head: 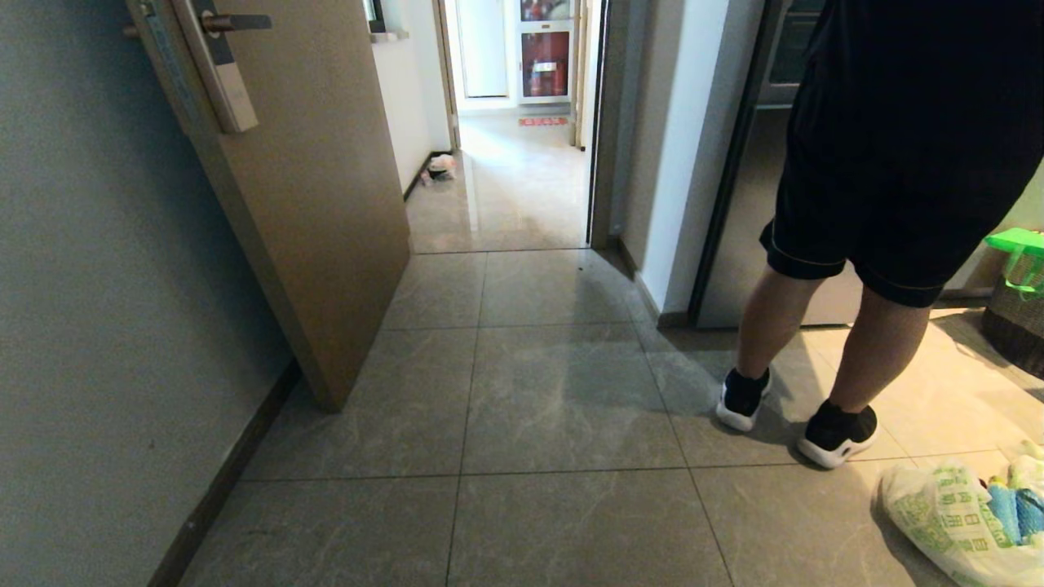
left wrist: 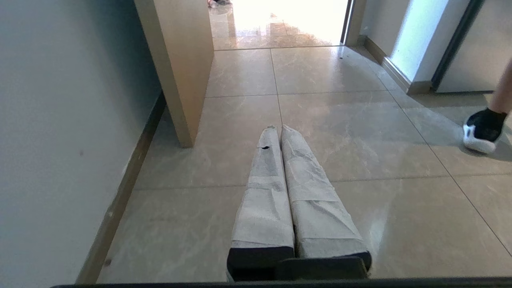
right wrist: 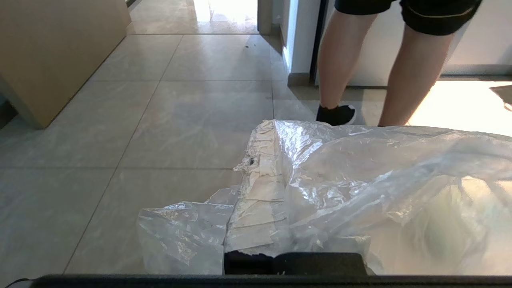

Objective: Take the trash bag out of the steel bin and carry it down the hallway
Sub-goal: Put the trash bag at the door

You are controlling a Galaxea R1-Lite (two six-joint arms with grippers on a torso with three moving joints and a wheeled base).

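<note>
In the right wrist view the trash bag [right wrist: 360,172], thin clear crinkled plastic, drapes over my right gripper [right wrist: 267,125] and spreads to both sides of it. That gripper is shut on the bag's film; one tape-wrapped finger [right wrist: 260,188] shows and the other is under the plastic. My left gripper [left wrist: 279,128] is shut with nothing in it, its two white-wrapped fingers pressed together above the floor tiles. The hallway [head: 522,187] of glossy grey-beige tiles runs straight ahead through a doorway. The steel bin is out of view. Neither arm shows in the head view.
A tan wooden door [head: 310,204] stands open against the left wall [head: 98,326]. A person [head: 816,326] in dark shorts stands at the right. An opaque white bag with green print [head: 946,514] lies on the floor near right. A green-topped basket [head: 1019,277] sits far right.
</note>
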